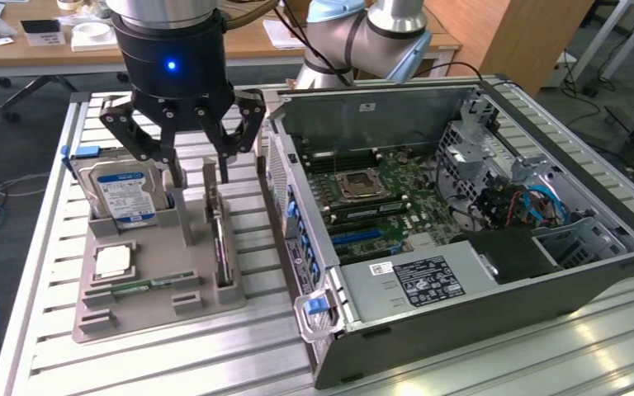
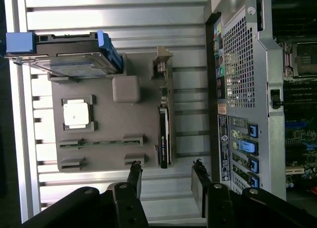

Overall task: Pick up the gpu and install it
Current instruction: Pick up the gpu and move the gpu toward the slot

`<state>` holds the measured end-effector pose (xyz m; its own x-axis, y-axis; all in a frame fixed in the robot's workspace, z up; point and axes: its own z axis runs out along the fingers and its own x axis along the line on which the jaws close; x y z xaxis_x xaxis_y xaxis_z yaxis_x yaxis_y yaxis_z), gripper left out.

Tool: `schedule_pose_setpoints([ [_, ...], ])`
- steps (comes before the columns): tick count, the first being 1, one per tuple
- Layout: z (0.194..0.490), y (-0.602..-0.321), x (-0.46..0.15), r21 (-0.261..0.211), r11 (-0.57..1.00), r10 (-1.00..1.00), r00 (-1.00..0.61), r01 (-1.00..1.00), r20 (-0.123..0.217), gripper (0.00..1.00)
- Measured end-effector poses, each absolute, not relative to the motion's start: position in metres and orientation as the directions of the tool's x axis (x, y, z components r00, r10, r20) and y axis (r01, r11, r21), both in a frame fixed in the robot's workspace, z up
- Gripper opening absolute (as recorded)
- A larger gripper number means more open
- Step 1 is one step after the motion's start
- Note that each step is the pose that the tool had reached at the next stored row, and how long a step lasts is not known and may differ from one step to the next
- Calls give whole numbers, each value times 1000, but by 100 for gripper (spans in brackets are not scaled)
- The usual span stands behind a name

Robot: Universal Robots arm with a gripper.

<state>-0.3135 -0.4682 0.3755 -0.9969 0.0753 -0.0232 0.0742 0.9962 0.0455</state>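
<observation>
The gpu [image 1: 220, 239] [image 2: 164, 134] is a thin dark card standing on edge in a slot of the grey holder tray [image 1: 185, 285] [image 2: 106, 124]. My gripper [image 1: 202, 177] [image 2: 166, 176] hangs above the card, open, with nothing between its fingers. In the wrist view the two black fingertips [image 2: 134, 174] stand apart on either side of the card's line, clear of the card. The open computer case [image 1: 461, 214] [image 2: 247, 89] lies at the exterior view's right, motherboard [image 1: 383, 198] exposed.
On the same tray sit a silver hard drive with a blue label [image 1: 125, 194] [image 2: 74, 59], a square processor [image 1: 113, 260] [image 2: 77, 114] and a small green memory stick [image 1: 141, 286] [image 2: 99, 142]. The slatted metal table [image 1: 185, 363] carries everything. A second arm's base [image 1: 366, 37] stands behind the case.
</observation>
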Motion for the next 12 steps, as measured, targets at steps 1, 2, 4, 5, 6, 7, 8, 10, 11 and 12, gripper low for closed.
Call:
schedule_pose_setpoints([
  [1, 375, -468, -314, 46, 996, 75, -997, 74, -23, 53],
  [2, 375, -468, -314, 46, 996, 75, -997, 74, -23, 53],
  [4, 375, -468, -314, 46, 996, 75, -997, 74, -23, 53],
  [5, 375, -468, -314, 46, 996, 75, -997, 74, -23, 53],
  [6, 375, -468, -314, 46, 996, 75, -997, 74, -23, 53],
  [7, 375, -468, -314, 46, 996, 75, -997, 74, -23, 53],
  [8, 375, -468, -314, 46, 996, 75, -997, 74, -23, 53],
  [10, 375, -468, -314, 45, 996, 75, -997, 74, -23, 53],
  [11, 375, -468, -314, 46, 996, 75, -997, 74, -23, 53],
  [12, 374, -468, -314, 46, 996, 75, -997, 74, -23, 53],
])
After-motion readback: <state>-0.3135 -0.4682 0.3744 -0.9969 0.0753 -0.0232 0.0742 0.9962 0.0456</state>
